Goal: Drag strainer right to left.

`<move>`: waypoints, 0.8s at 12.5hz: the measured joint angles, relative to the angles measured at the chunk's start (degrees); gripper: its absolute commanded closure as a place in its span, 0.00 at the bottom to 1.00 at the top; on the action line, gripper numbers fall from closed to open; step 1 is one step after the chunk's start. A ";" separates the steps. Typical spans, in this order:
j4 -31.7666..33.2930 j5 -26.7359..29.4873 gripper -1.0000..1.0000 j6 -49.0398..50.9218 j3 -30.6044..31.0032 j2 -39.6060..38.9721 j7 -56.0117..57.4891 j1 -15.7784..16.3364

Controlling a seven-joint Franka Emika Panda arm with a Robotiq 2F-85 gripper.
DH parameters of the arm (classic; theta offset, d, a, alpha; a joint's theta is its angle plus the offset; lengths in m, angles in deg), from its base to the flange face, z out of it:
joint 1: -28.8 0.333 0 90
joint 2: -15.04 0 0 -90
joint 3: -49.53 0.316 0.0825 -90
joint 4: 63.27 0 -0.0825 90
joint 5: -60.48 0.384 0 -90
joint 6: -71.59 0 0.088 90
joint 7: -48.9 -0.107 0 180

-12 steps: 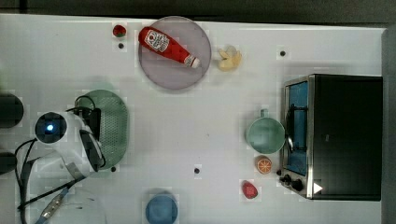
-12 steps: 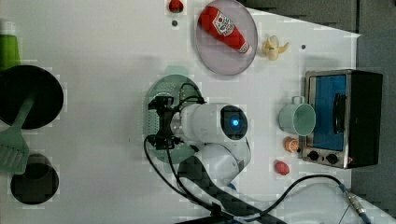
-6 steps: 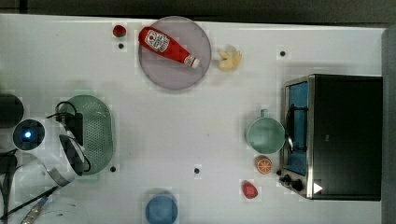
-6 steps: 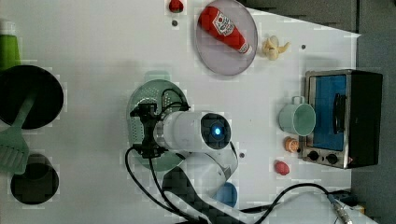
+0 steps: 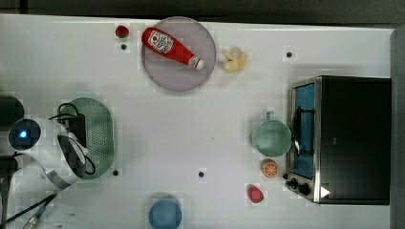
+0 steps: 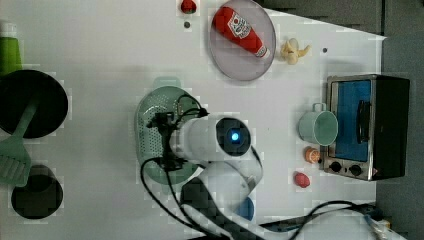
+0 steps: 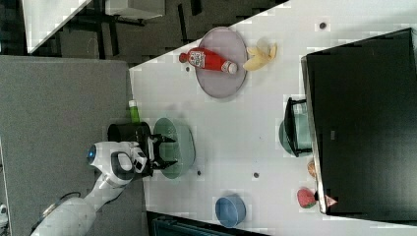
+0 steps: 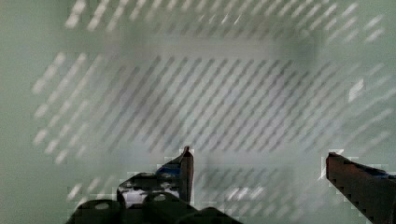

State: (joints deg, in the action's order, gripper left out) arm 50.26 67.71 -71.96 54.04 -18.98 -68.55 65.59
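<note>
The strainer (image 5: 99, 137) is a pale mint-green oblong colander lying near the top view's left edge of the white table. It also shows in the left view (image 6: 149, 114) and in the right view (image 7: 183, 147). My gripper (image 7: 168, 151) hangs over it, open, with both dark fingers reaching down into its bowl. From the wrist camera, the slotted inside of the strainer (image 8: 196, 93) lies close below the gripper (image 8: 260, 156), and nothing sits between the fingers. The white arm covers the strainer's side toward the top view's left. In the left view the gripper (image 6: 163, 142) stands over the strainer's middle.
A grey-lilac plate (image 5: 162, 76) with a red ketchup bottle (image 5: 171, 46) sits at the top view's upper middle, a banana (image 5: 234, 60) beside it. A mint mug (image 5: 271, 137), a toaster oven (image 5: 341, 139), an orange (image 5: 269, 168) and a blue bowl (image 5: 165, 213) stand further right.
The arm and the strainer under it have slid toward the top view's left, most of it in the first half second. The fingers have stayed wide apart.
</note>
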 measured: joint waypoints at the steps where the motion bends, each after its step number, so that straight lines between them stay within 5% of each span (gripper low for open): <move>1: 1.29 0.34 0.00 4.98 -1.61 2.63 2.85 0.06; 8: -0.67 1.68 0.00 23.14 -22.01 29.66 29.60 -0.87; 10: -1.73 -3.42 0.00 30.48 -28.26 38.04 39.17 -3.11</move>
State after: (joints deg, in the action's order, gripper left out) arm 48.53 64.29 -41.48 25.78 19.06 -29.39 62.49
